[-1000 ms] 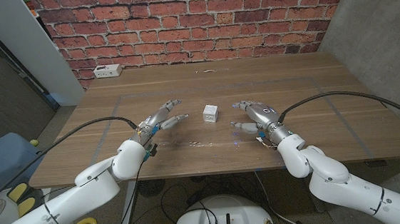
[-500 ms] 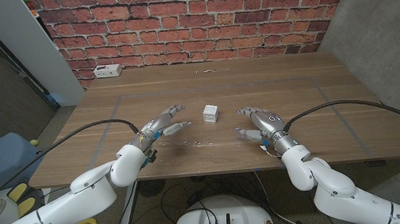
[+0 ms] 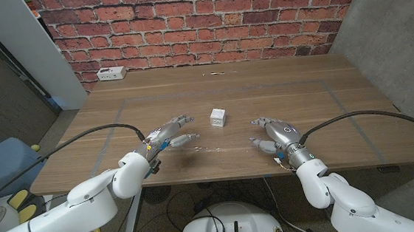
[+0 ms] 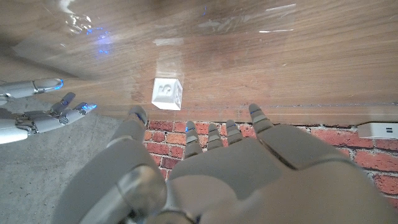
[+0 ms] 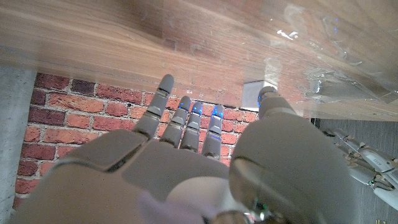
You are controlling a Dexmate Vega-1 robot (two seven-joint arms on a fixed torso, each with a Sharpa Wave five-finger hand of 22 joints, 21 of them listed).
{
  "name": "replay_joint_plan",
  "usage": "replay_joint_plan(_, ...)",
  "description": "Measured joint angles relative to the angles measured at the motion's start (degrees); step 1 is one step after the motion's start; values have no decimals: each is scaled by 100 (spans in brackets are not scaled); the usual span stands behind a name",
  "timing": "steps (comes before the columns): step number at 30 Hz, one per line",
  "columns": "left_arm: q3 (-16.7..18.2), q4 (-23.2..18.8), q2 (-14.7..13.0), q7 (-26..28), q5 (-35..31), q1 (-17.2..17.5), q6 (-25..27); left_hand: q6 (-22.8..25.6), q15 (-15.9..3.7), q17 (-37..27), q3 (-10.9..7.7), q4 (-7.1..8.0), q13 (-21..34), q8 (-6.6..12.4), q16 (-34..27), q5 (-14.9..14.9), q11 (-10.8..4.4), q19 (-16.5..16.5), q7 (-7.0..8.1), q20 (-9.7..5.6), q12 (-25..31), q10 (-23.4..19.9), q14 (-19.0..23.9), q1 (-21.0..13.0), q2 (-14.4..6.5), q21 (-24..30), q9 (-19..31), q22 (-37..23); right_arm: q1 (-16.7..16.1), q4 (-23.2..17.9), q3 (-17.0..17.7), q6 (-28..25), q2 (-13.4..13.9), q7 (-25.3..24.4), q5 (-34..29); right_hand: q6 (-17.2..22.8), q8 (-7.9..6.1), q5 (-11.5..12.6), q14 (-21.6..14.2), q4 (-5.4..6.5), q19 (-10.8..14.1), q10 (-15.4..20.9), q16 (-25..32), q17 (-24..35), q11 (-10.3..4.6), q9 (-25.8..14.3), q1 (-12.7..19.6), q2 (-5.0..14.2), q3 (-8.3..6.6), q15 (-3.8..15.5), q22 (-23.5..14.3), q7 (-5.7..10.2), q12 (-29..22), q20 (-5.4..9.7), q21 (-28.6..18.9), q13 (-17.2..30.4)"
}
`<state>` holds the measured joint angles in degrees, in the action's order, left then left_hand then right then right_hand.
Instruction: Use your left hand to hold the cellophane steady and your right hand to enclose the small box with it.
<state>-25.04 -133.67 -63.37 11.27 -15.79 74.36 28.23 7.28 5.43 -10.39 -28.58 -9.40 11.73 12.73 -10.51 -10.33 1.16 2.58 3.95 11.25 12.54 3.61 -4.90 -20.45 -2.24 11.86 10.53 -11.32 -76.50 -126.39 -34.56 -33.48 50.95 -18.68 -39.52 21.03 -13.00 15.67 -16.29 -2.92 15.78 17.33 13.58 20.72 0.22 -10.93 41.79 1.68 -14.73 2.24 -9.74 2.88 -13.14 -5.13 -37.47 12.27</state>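
— What is counted?
— One box (image 3: 218,117) at frame centre on the table (image 3: 317,100), one cellophane (image 3: 209,148) sheet below it, two hands.
— What has changed?
— The right hand (image 3: 276,135) has been drawn lower right; the left hand (image 3: 169,133) shifted about as far. Both are seen spread, nothing held.

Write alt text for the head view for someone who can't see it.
A small white box sits on a wooden table between the robot's open left hand and right hand. Faintly glinting clear cellophane lies before it; a brick wall stands behind.
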Motion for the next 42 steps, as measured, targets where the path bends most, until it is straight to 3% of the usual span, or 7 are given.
replay_joint_plan(5,-86,-183,-105,-148,-158,2,271,154,-7,0,0,0,0,21,-51,0,-13,-106,-47,-1,45,-90,36,-49,4,49,0,14,-124,-76,25,-133,45,-50,12,37,0,-21,-10,-32,0,9,0,-26,9,0,30,30,-32,-11,0,20,0,0,35,-29)
replay_joint_plan(16,-413,-624,-337,-438,-768,-23,925,381,-32,-1,34,-47,-29,49,-59,0,-55,-269,12,21,66,-174,134,-284,148,93,0,14,-382,-239,59,-427,137,-159,-8,110,0,-43,-50,-151,78,81,0,-80,-63,0,91,-32,-55,12,0,28,0,-15,44,-29)
replay_joint_plan(32,-910,-1087,-580,-1401,-2033,-241,1710,961,-32,-2,120,-103,-28,214,-59,-95,-206,-371,85,-82,90,-367,195,-873,677,93,-1,67,-684,-499,49,-876,222,-242,-111,181,0,-86,-111,-194,113,100,0,-133,-42,0,45,-138,-11,11,0,20,0,-10,87,-28)
replay_joint_plan(38,-1026,-1215,-651,-1827,-2446,-278,1859,1150,-32,-2,161,-109,-28,229,-59,-146,-238,-371,150,-82,120,-400,195,-1100,807,93,-1,67,-757,-571,16,-1023,228,-262,-143,240,0,-86,-111,-221,113,100,0,-132,-42,0,20,-163,16,11,0,17,0,-10,133,-28)
replay_joint_plan(42,-1063,-1263,-677,-2098,-2720,-283,1941,1374,2,-2,167,-103,-28,305,-56,-194,-278,-371,314,-82,120,-439,162,-1335,878,55,-1,67,-778,-606,-16,-1119,226,-273,-170,242,0,-86,-111,-221,113,100,0,-133,-42,0,21,-161,16,11,0,19,0,-10,133,-28)
